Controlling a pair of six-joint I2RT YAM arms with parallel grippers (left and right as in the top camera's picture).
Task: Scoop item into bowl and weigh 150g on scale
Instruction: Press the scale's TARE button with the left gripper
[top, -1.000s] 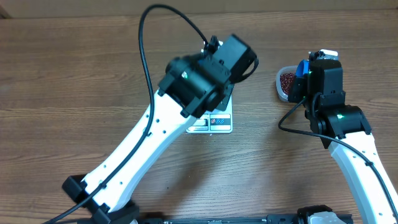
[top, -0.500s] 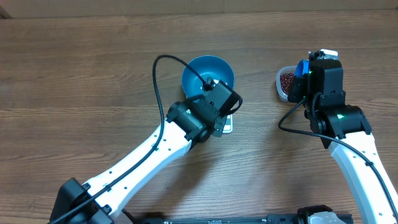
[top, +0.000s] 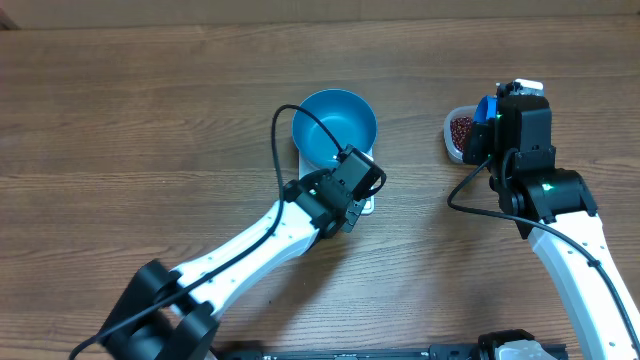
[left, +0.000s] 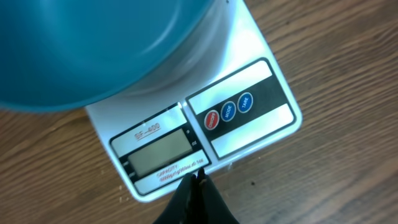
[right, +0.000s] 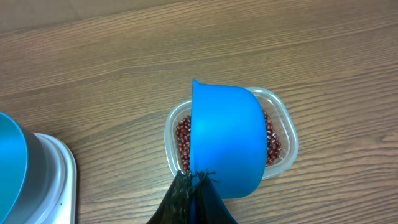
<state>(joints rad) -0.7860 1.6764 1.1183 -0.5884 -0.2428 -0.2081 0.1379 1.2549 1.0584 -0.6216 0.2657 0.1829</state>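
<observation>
Fig. 1. My left arm (top: 260, 235), a second ago raised high and hiding the bowl (top: 335, 125) and scale (left: 261, 118), now lies lower and drawn back. The bowl shows uncovered, and my left gripper (left: 194, 180), fingers together, hovers over the scale's display edge.

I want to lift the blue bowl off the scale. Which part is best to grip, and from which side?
Probably the rim, from above, one finger inside and one outside. The bowl stands upright, open and empty on the scale, and looks too wide to span. The left claw, shut at the scale's front edge, is nearest.
</observation>
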